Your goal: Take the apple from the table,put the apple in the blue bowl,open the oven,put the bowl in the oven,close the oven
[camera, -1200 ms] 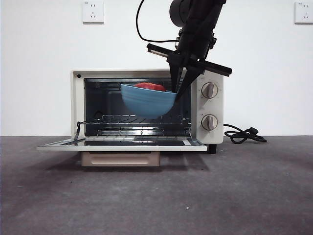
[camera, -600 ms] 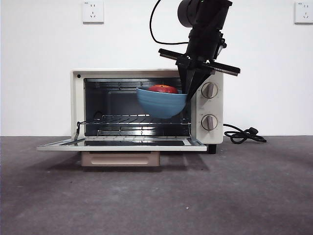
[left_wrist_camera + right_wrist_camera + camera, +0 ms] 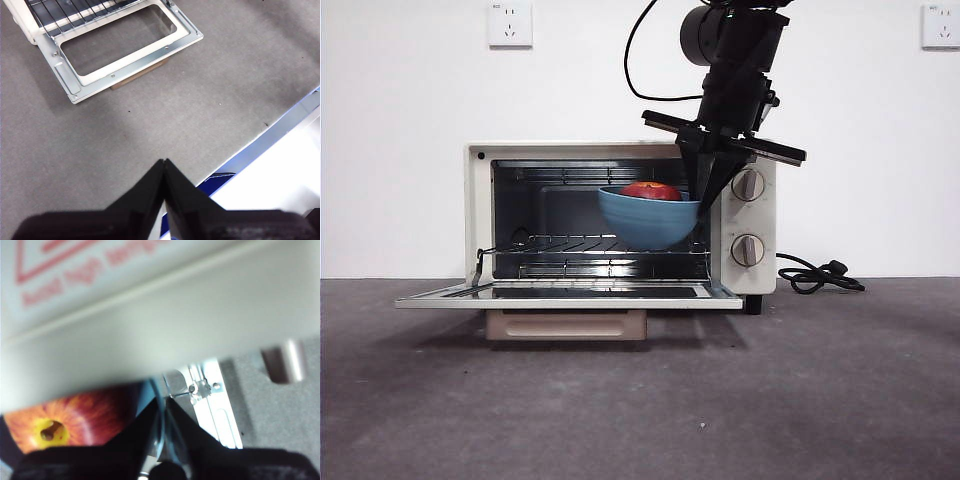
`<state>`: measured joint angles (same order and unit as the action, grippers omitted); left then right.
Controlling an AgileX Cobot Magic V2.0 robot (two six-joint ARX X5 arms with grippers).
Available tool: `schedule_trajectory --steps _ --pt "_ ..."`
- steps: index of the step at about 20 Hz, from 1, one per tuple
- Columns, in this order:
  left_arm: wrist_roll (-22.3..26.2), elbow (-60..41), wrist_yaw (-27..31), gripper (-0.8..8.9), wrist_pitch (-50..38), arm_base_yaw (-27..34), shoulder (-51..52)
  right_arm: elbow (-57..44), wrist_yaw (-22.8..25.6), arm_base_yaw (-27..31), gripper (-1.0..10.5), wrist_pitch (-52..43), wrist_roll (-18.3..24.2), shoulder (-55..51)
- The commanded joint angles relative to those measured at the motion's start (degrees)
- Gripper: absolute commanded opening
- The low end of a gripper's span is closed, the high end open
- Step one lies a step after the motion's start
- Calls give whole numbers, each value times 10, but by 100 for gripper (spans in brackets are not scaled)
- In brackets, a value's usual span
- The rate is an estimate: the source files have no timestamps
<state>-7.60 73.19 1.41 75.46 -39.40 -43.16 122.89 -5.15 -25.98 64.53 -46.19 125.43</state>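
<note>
The cream oven (image 3: 480, 215) stands at mid-table with its door (image 3: 570, 294) folded down flat. My right gripper (image 3: 699, 200) comes down from above, shut on the right rim of the blue bowl (image 3: 645, 222), which hangs inside the oven's opening just above the wire rack (image 3: 570, 243). The red apple (image 3: 652, 190) lies in the bowl. In the right wrist view the apple (image 3: 60, 422) shows close beside the jaws, under the oven's top (image 3: 150, 315). My left gripper (image 3: 164, 162) is shut on nothing, hovering over the table (image 3: 150, 115) in front of the open door (image 3: 120, 47).
A black power cord (image 3: 820, 275) lies coiled on the table right of the oven. Two knobs (image 3: 748, 184) sit on the oven's right panel, close to the right gripper. The table's near edge (image 3: 260, 142) shows in the left wrist view.
The right gripper has carried the bowl and apple rightward, then lowered it slightly toward the rack. The bowl still hangs tilted. The left arm looks still.
</note>
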Motion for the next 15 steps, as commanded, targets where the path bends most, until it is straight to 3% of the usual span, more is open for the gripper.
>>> schedule_trajectory --steps 1,9,15 --pt "-4 2 1 -6 0 -1 2 2 0 -2 114 -5 3 11" --pt "-4 2 1 -6 0 -1 2 3 55 -3 127 -6 56 10" --pt "-4 2 1 -6 0 -1 2 3 68 -3 127 -21 96 10"
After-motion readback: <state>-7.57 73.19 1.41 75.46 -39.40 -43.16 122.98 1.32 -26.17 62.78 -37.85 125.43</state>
